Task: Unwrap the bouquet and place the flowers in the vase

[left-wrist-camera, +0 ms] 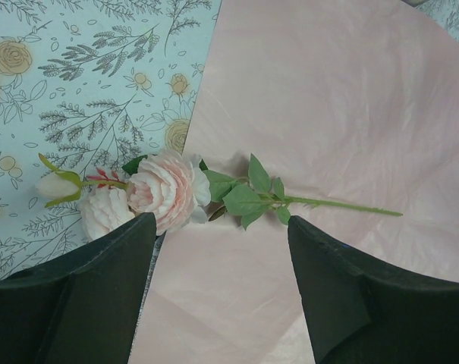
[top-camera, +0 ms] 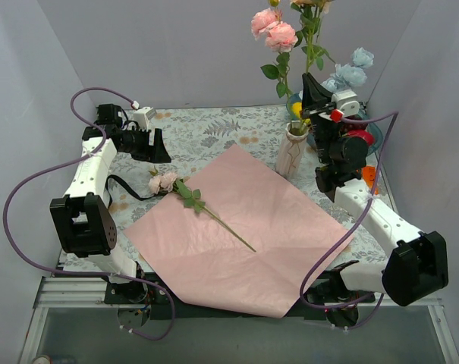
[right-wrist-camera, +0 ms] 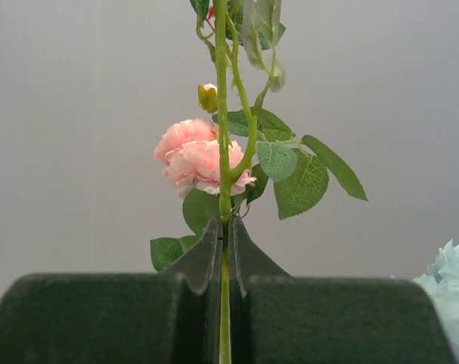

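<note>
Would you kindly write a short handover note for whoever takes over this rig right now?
Left gripper: open, hovering over the lying flower, not touching it.
Right gripper: shut on an upright flower stem, beside the vase.
Done: wrapping paper is opened flat; blue blossoms appear to stand beside the vase.
Left: settle the held stem in the vase, release, then pick up and place the lying flower.

You see long green-stemmed artificial flower (left-wrist-camera: 168, 189) with pale pink roses lying flat: blooms on pale blue floral-print tablecloth (left-wrist-camera: 85, 76), stem on lilac-pink wrapping paper (left-wrist-camera: 328, 98). Left gripper (left-wrist-camera: 221, 227) (black fingers spread wide) hovers above.
</note>
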`<action>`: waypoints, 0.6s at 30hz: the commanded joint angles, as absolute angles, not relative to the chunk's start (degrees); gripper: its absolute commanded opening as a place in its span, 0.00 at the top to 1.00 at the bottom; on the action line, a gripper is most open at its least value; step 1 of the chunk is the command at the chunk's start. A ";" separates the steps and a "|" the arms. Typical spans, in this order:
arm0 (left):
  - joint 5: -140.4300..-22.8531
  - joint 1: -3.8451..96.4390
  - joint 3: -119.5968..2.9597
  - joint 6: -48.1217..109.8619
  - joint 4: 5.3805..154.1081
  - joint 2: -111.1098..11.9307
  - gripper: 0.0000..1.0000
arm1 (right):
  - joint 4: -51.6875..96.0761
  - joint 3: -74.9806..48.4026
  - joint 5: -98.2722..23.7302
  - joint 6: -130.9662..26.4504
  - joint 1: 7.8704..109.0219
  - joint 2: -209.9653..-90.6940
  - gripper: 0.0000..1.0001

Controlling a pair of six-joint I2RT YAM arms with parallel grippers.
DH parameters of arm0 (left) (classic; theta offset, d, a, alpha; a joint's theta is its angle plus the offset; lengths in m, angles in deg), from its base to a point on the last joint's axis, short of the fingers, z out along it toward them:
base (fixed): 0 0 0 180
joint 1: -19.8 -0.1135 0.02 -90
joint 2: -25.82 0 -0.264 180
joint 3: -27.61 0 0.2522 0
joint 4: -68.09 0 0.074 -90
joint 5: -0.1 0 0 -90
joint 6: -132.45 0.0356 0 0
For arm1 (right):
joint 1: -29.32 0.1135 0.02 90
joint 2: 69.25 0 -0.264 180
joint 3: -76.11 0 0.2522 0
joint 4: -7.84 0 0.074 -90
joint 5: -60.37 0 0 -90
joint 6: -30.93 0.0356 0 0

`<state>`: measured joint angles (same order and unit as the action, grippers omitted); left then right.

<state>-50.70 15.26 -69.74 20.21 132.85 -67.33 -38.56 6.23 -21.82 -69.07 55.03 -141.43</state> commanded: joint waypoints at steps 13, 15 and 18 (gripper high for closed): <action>-49.91 15.32 -73.69 21.88 134.14 -68.31 0.30 | -55.57 6.62 -27.17 -59.51 50.33 -148.26 0.99; -50.17 15.32 -73.78 22.06 134.23 -68.40 0.30 | -55.83 6.80 -28.04 -60.21 50.33 -148.87 0.99; -50.26 15.32 -74.04 22.15 134.49 -68.66 0.30 | -56.71 7.94 -28.14 -61.44 50.33 -149.40 0.99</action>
